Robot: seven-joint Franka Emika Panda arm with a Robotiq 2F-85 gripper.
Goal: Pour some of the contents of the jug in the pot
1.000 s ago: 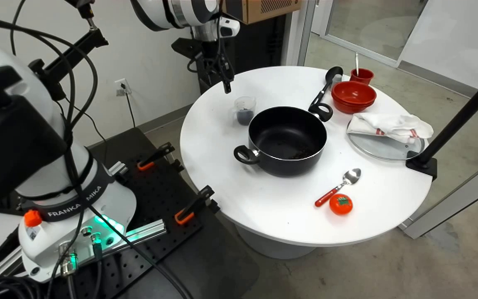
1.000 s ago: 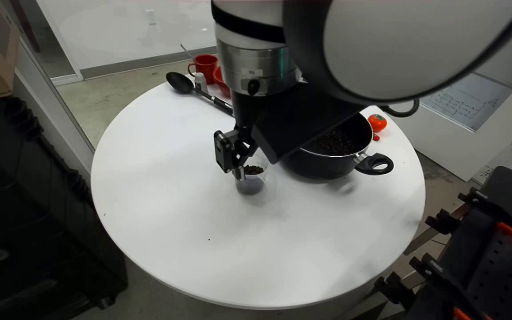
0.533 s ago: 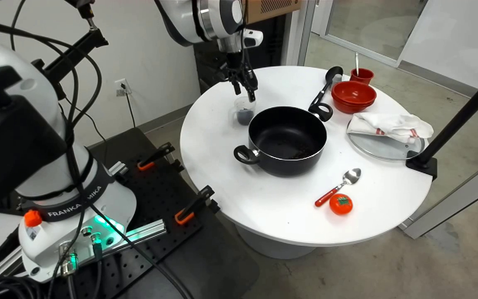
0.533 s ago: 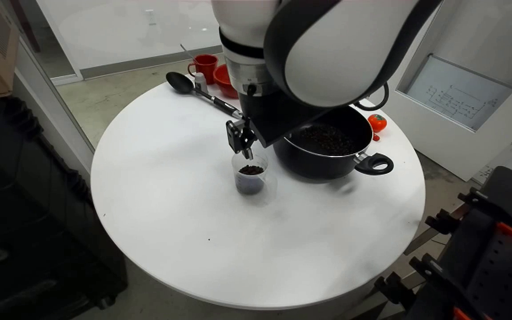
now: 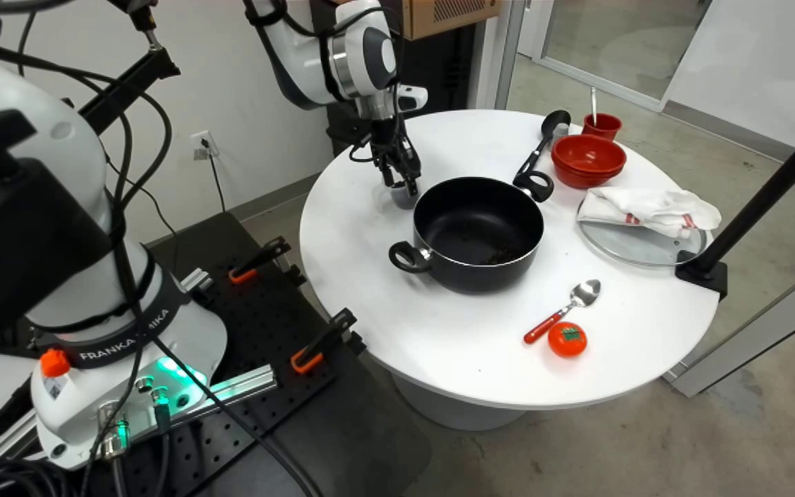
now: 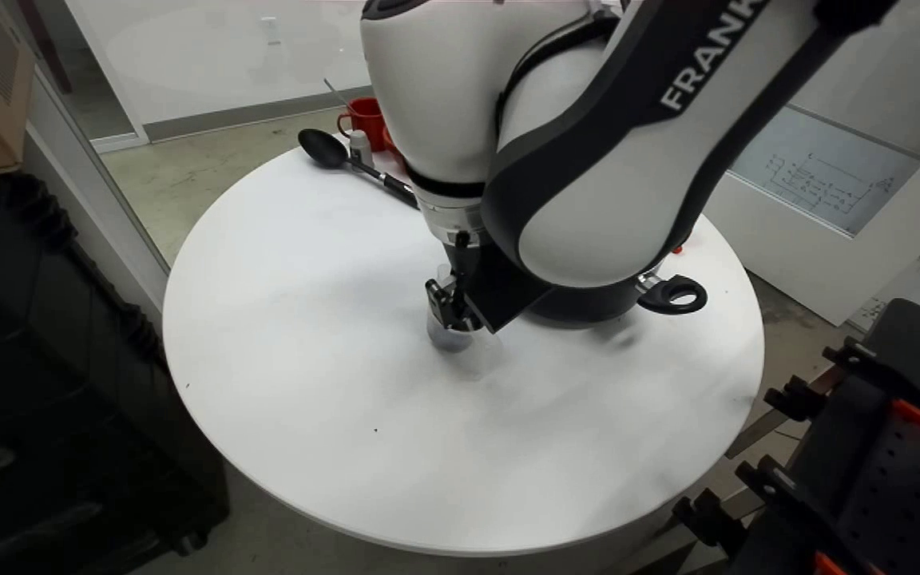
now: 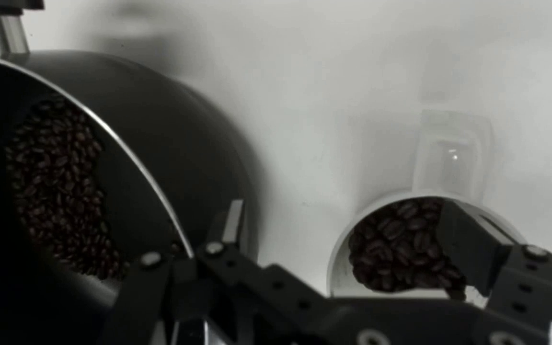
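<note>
The jug (image 5: pixel 404 199) is a small clear plastic cup with a handle, upright on the table and partly filled with dark beans. In the wrist view, the jug's rim (image 7: pixel 345 239) and handle (image 7: pixel 453 163) show. The wide black pot (image 5: pixel 475 277) stands close beside it; beans lie on its floor in the wrist view. My gripper (image 7: pixel 352 232) is open, low at the jug. One of its fingers (image 7: pixel 470 244) reaches over or into the jug's mouth. The opposite finger stands outside the jug, on the pot side. In an exterior view the gripper hides much of the jug (image 6: pixel 448 341).
A black ladle (image 5: pixel 541 141), red bowls (image 5: pixel 589 159) and a red cup (image 5: pixel 602 128) stand at the back. A glass lid (image 5: pixel 629 248) with a white towel (image 5: pixel 649 209), a spoon (image 5: pixel 563 310) and a tomato (image 5: pixel 567 339) lie beyond the pot. The pot's handle (image 5: pixel 409 257) sticks out near the jug.
My gripper has come down and turned from above and behind the jug to its mouth. The jug and the pot have not moved.
</note>
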